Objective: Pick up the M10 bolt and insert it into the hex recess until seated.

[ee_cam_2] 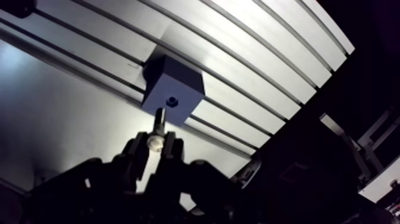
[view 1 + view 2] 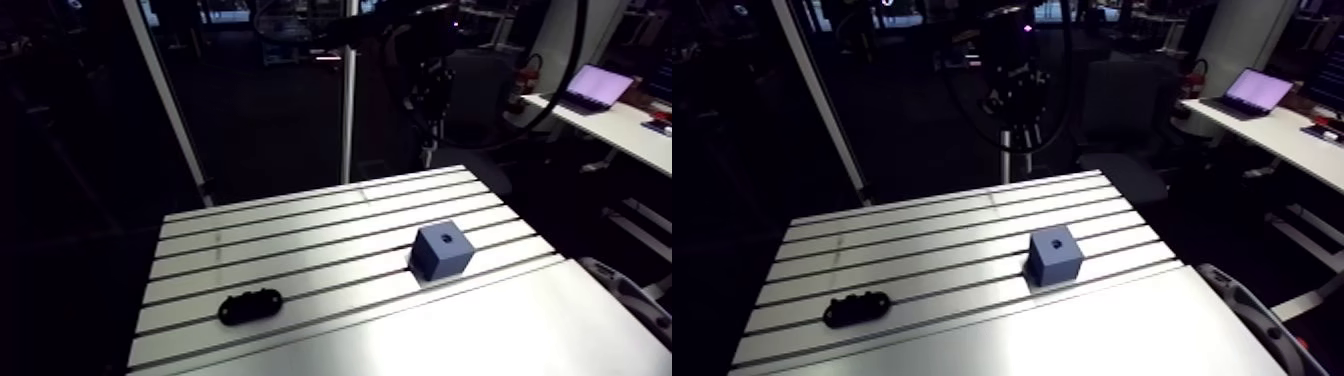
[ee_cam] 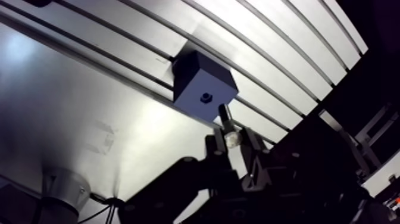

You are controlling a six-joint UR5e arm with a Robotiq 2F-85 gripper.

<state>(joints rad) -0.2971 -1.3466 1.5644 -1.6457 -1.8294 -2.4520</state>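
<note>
A blue cube (image 2: 443, 249) stands on the slotted table (image 2: 300, 225), with a small dark hex recess (image 3: 206, 96) in its top face. In the wrist view my gripper (image 3: 232, 140) is shut on a silvery bolt (image 3: 226, 124). The bolt's head sits between the fingers, and its shank points out toward the cube's near edge. The bolt tip is still above and short of the recess, apart from the cube. In the arm view the gripper (image 2: 1012, 100) hangs dark and high over the table's far edge.
A black oblong holder (image 2: 250, 306) lies on the slots at the table's front left, well away from the cube. A smooth pale plate (image 2: 500, 330) covers the table's front right part. The table's far edge runs well behind the cube.
</note>
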